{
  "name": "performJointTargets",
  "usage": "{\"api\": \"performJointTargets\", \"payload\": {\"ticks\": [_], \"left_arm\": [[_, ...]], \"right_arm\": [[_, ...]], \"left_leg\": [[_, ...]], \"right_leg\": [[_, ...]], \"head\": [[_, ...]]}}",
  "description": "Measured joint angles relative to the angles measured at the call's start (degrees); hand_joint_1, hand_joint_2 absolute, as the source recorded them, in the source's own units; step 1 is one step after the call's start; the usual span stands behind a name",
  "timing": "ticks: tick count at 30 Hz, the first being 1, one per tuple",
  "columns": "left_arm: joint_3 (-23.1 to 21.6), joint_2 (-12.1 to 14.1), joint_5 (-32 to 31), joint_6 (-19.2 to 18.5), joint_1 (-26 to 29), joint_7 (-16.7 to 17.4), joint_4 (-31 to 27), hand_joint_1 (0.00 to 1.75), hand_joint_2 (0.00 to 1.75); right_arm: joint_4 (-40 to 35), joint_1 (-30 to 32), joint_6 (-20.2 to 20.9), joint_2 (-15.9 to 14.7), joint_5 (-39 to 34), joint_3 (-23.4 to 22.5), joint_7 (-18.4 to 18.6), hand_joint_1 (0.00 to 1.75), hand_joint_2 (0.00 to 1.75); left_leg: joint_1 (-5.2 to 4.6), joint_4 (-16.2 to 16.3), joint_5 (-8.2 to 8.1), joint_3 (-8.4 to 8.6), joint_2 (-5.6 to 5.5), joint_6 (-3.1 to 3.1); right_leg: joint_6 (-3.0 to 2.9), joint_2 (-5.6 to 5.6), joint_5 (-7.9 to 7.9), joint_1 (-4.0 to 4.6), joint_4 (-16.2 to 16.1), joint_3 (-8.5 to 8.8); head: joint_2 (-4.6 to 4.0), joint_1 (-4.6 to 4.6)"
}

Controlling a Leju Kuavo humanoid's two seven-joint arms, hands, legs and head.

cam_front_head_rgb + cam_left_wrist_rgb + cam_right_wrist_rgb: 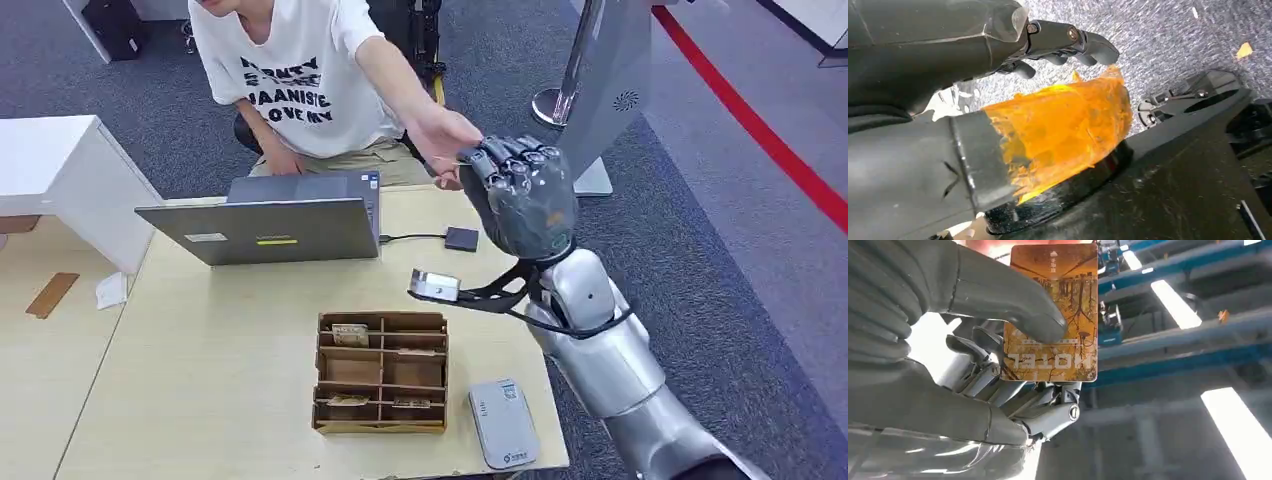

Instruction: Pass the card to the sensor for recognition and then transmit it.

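My right hand (pixel 525 195) is raised above the table's far right corner, its back toward me. In the right wrist view it (pixel 998 340) pinches an orange hotel card (pixel 1068 310) between thumb and fingers, held upright. A person's outstretched hand (pixel 440 135) touches my right hand at the card's side. A small black sensor pad (pixel 461 238), wired to the laptop (pixel 270 225), lies on the table (pixel 200 350) below my hand. My left hand (pixel 998 75) hangs over grey carpet, its orange-taped thumb (pixel 1063 130) apart from the dark fingers (pixel 1083 42), holding nothing.
A cardboard divider box (pixel 381 372) with several cards stands at the table's front middle, a grey reader device (pixel 503 423) to its right. The person sits behind the laptop. A white cabinet (pixel 60 170) is at the left and a silver stand (pixel 610 80) at the far right.
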Motion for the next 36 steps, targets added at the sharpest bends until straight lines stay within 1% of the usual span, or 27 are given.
{"api": "performJointTargets", "payload": {"ticks": [4,8,9,10,11,18,29,30,32,34,36], "left_arm": [[-0.02,0.0,-0.68,-0.44,-0.42,0.15,0.0,0.0,0.0],[-0.02,0.0,-0.83,-0.57,-0.59,0.15,0.0,0.0,0.0],[-0.02,0.0,-0.85,-0.57,-0.58,0.15,0.0,0.0,0.0],[-0.02,0.0,-0.85,-0.57,-0.58,0.15,0.0,0.0,0.0],[-0.02,0.0,-0.85,-0.57,-0.58,0.15,0.0,0.0,0.0],[-0.02,-0.02,-0.46,-0.57,-0.57,0.13,0.0,0.0,0.0],[-0.02,-0.02,-0.28,-0.55,-0.55,0.13,0.0,0.0,0.0],[-0.02,-0.02,-0.17,-0.53,-0.54,0.13,0.0,0.0,0.0],[-0.02,-0.02,0.04,-0.39,-0.52,0.09,0.0,0.0,0.0],[-0.02,-0.02,0.35,-0.35,-0.49,0.02,0.0,0.0,0.0],[-0.02,-0.02,0.48,-0.22,-0.41,-0.04,0.0,0.0,0.0]], "right_arm": [[7.63,-5.37,-0.72,0.0,3.51,3.29,0.7,1.75,1.75],[12.58,-8.23,-0.81,0.07,4.38,5.56,1.16,1.75,1.75],[13.38,-8.57,-0.88,0.09,4.71,5.88,1.36,1.45,1.75],[14.48,-8.97,-0.94,0.09,4.97,6.39,1.66,0.09,1.75],[15.39,-9.39,-0.98,0.09,5.35,6.87,1.97,0.0,1.75],[21.34,-10.8,-1.44,0.2,6.83,9.97,3.83,0.0,1.75],[23.77,-10.98,-1.53,0.26,6.81,11.5,4.2,0.0,1.75],[23.93,-10.95,-1.77,0.26,6.72,11.57,4.42,0.0,0.0],[24.06,-10.7,-2.36,0.26,6.06,11.68,4.74,0.0,0.0],[23.68,-9.78,-2.82,0.26,3.31,11.63,4.2,0.0,0.0],[22.79,-8.64,-2.91,0.26,2.46,11.63,3.83,0.0,0.0]], "left_leg": [[0.0,0.0,0.0,-0.02,-0.01,0.0],[0.0,0.0,0.0,-0.04,-0.03,0.0],[0.0,0.0,0.0,-0.06,-0.04,0.0],[0.0,0.0,0.0,-0.07,-0.05,0.0],[0.0,0.01,0.0,-0.07,-0.05,0.0],[0.0,0.01,-0.01,-0.08,-0.07,0.01],[-0.01,0.01,-0.01,-0.07,-0.06,0.01],[-0.01,0.01,-0.01,-0.07,-0.06,0.01],[-0.01,0.01,-0.01,-0.06,-0.06,0.01],[0.0,0.01,-0.01,-0.07,-0.07,0.01],[-0.01,0.01,-0.01,-0.08,-0.06,0.01]], "right_leg": [[0.0,0.0,0.0,0.0,0.0,-0.01],[0.0,0.0,0.0,0.0,-0.02,-0.01],[0.0,-0.01,0.0,0.0,-0.03,-0.01],[0.0,-0.02,0.0,-0.01,-0.03,-0.01],[0.0,-0.02,0.0,-0.01,-0.03,-0.01],[0.01,-0.02,0.0,-0.01,-0.06,-0.02],[0.01,-0.01,0.0,0.0,-0.06,-0.02],[0.01,-0.01,0.0,0.0,-0.06,-0.02],[0.01,-0.01,0.0,0.0,-0.06,-0.03],[0.01,-0.02,0.0,0.0,-0.06,-0.02],[0.01,-0.01,0.0,-0.01,-0.06,-0.03]], "head": [[0.0,0.0],[0.0,0.02],[0.0,0.0],[0.0,0.0],[0.0,0.0],[0.0,-0.02],[0.0,0.0],[0.0,0.0],[0.0,0.0],[0.0,0.02],[0.0,0.0]]}}
